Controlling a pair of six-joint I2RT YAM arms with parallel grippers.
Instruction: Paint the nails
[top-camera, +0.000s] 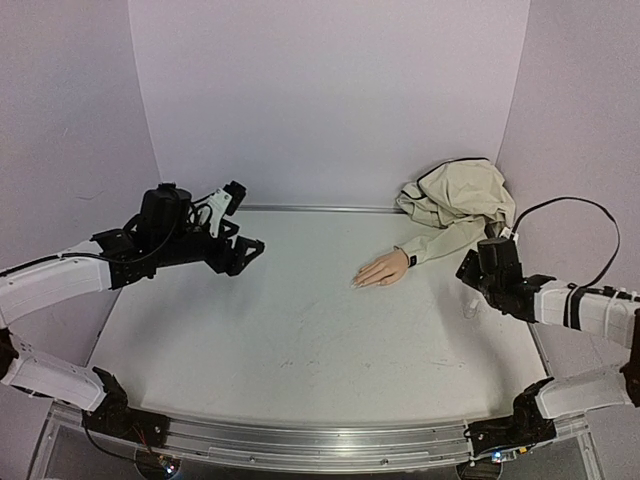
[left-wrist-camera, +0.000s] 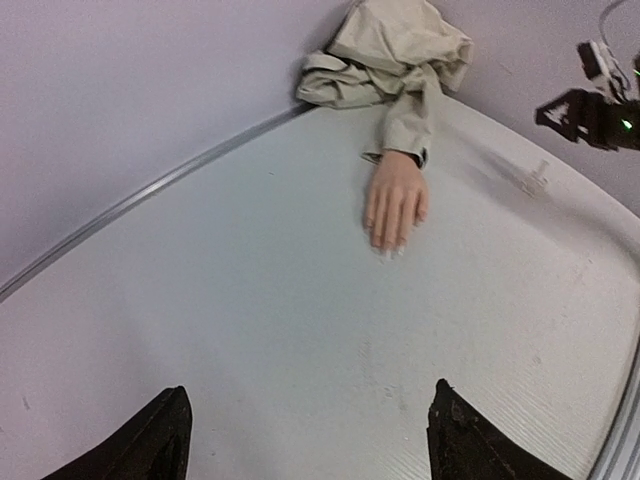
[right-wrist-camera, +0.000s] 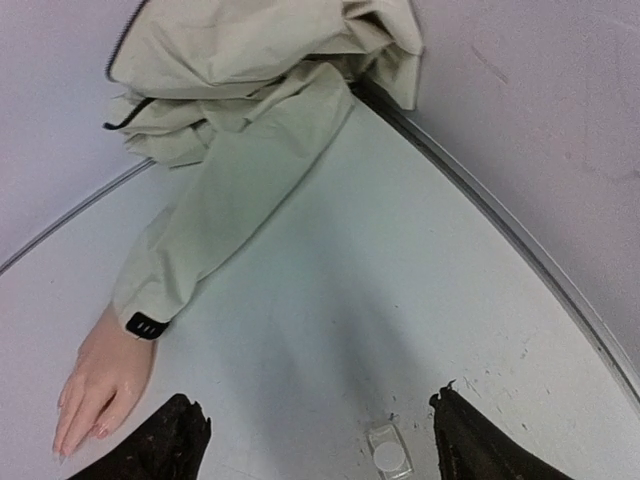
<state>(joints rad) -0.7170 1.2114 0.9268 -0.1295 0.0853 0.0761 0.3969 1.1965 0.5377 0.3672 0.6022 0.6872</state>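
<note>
Bottle (right-wrist-camera: 388, 455) upright, untouched, between spread right tool (right-wrist-camera: 318, 425), left tool (left-wrist-camera: 310, 425) spread, empty

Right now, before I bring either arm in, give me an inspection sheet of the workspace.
Surface: white table, scuffed, with small dark marks towards the front edge.
Job's things: mannequin hand palm down, fingers pointing towards the left arm's side; nails too small to tell whether painted.
Clutter: small whitish bottle on the table; beige jacket bunched in the far right corner, its sleeve running to the hand.
Grippers: left pincer open, empty, over the table's left side; right pincer open, the bottle between its fingers, apart from both.
Cables: black cable looping behind the right arm.
Surroundings: pale lilac walls on three sides.
</note>
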